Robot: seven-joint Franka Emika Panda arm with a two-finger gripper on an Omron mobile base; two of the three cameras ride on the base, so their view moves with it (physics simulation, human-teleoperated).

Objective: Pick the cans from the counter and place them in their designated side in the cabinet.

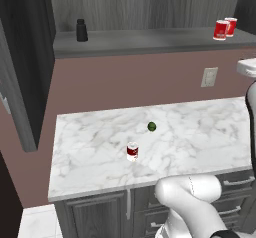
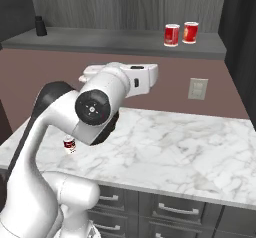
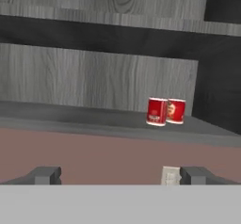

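Note:
A dark red can [image 1: 132,151] with white bands stands upright on the white marble counter [image 1: 200,132], a little in front of a tiny green ball [image 1: 151,126]. In the right base view this can [image 2: 69,144] peeks out beside my arm. Two red cans [image 1: 220,30] [image 1: 230,27] stand side by side at the right end of the cabinet's grey shelf [image 1: 150,41]. In the hand view they [image 3: 156,111] [image 3: 175,111] stand ahead, right of centre. My gripper [image 3: 123,176] is open and holds nothing. It is raised above the counter, facing the shelf; my hand [image 2: 142,79] sits at or above shelf level.
A black bottle [image 1: 81,30] stands at the shelf's left end. A tall dark cabinet door [image 1: 25,57] hangs open at the left. A wall outlet [image 2: 198,88] sits on the brown wall under the shelf. Drawer fronts with metal handles [image 2: 172,209] run below the counter.

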